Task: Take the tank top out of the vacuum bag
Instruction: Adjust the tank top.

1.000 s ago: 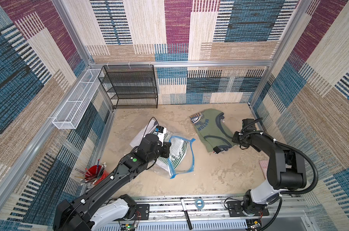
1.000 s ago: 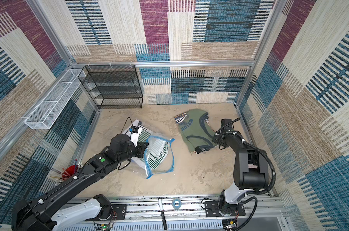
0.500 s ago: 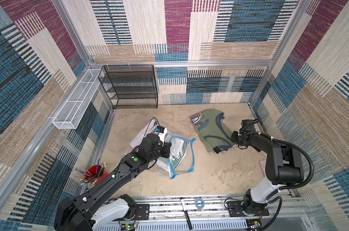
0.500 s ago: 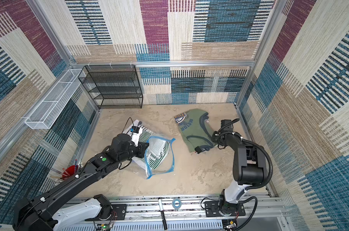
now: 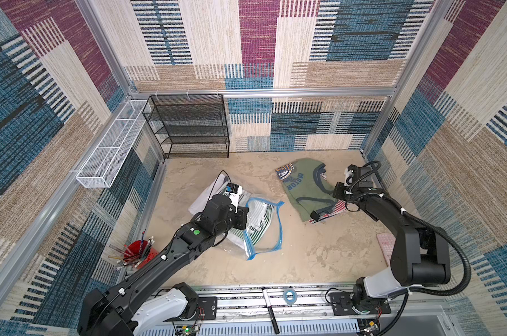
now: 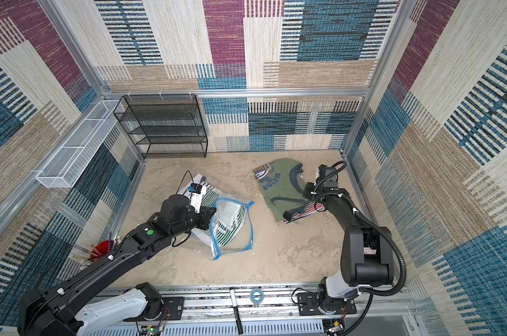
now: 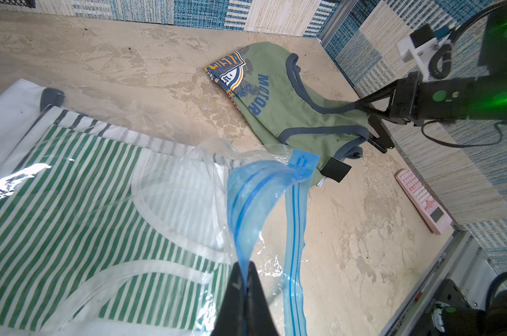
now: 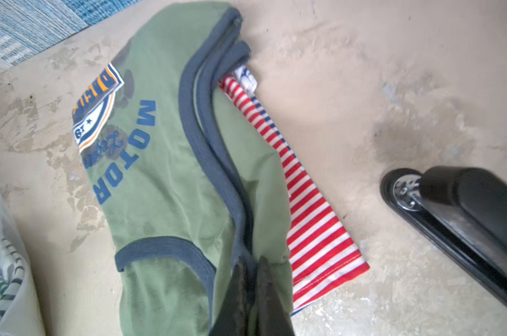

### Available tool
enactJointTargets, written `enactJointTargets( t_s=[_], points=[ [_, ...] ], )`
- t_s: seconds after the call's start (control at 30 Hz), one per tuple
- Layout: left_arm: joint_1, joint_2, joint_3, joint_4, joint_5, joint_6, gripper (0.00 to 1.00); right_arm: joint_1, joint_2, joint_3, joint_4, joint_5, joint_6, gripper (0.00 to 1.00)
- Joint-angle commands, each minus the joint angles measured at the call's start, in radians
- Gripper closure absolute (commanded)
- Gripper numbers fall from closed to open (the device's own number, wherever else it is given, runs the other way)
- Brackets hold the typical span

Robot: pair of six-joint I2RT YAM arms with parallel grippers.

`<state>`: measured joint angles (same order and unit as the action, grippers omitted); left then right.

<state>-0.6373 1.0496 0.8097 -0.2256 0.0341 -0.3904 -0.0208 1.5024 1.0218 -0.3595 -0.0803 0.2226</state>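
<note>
One white wire basket point(image 5: 107, 157) hangs on the left wall. Below it stands one red cup point(image 5: 136, 253) of pencils, and one black mesh shelf point(image 5: 188, 128) stands at the back. On the table, the left hand point(image 7: 245, 264) is pinched tight on the blue zip strip of the one vacuum bag point(image 5: 280, 229), lifting that edge. One green-striped tank top point(image 7: 72, 189) lies inside the bag. One grey-striped top point(image 7: 115, 131) lies beneath; I cannot tell whether it is inside. On the front rail lie one marker point(image 5: 269, 311) and one tape roll point(image 5: 289, 296). To the right, well apart from the bag, one green tank top point(image 5: 304, 189) lies on the table over one red-striped garment point(image 8: 313, 218). The right hand point(image 8: 249, 261) is clamped narrow on the green top's edge. One pink calculator point(image 5: 384, 245) lies by the right wall.
</note>
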Motion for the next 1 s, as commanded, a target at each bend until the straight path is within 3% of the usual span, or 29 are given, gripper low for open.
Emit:
enactJointTargets(
  t_s=[0.0,0.13,0.2,0.23,0.27,0.37,0.4,0.5,0.67,0.77,0.83,0.97],
  points=[
    [0.001,-0.002,-0.001,0.029,0.013,0.004,1.0,0.034,-0.023,0.033,-0.086,0.245,0.004,1.0],
    [0.001,-0.003,-0.003,0.026,0.013,0.007,1.0,0.054,-0.006,0.051,-0.199,0.503,0.065,1.0],
    [0.001,-0.003,-0.004,0.028,0.014,0.008,1.0,0.056,-0.008,0.037,-0.203,0.567,0.074,1.0],
    [0.001,-0.003,-0.006,0.028,0.015,0.008,1.0,0.058,-0.011,0.03,-0.202,0.593,0.077,0.91],
    [0.001,-0.003,-0.004,0.026,0.014,0.01,1.0,0.059,-0.016,0.025,-0.202,0.616,0.084,0.75],
    [0.001,-0.005,-0.002,0.023,0.014,0.012,1.0,0.059,-0.046,0.011,-0.187,0.628,0.084,0.38],
    [0.001,-0.007,-0.001,0.022,0.013,0.013,1.0,0.059,-0.062,0.007,-0.173,0.603,0.079,0.28],
    [0.001,-0.007,0.004,0.014,0.014,0.017,1.0,0.061,-0.126,-0.018,-0.117,0.459,0.053,0.19],
    [0.001,-0.001,0.016,0.003,0.021,0.025,1.0,0.062,-0.18,-0.108,0.024,0.015,0.025,0.2],
    [0.001,0.005,0.025,0.001,0.023,0.025,1.0,0.062,-0.117,-0.158,0.087,-0.212,0.069,0.29],
    [0.001,0.008,0.029,0.0,0.027,0.022,1.0,0.071,-0.081,-0.203,0.136,-0.27,0.096,0.3],
    [0.001,0.008,0.032,-0.004,0.032,0.019,1.0,0.088,0.009,-0.231,0.129,-0.215,0.101,0.3]
  ],
)
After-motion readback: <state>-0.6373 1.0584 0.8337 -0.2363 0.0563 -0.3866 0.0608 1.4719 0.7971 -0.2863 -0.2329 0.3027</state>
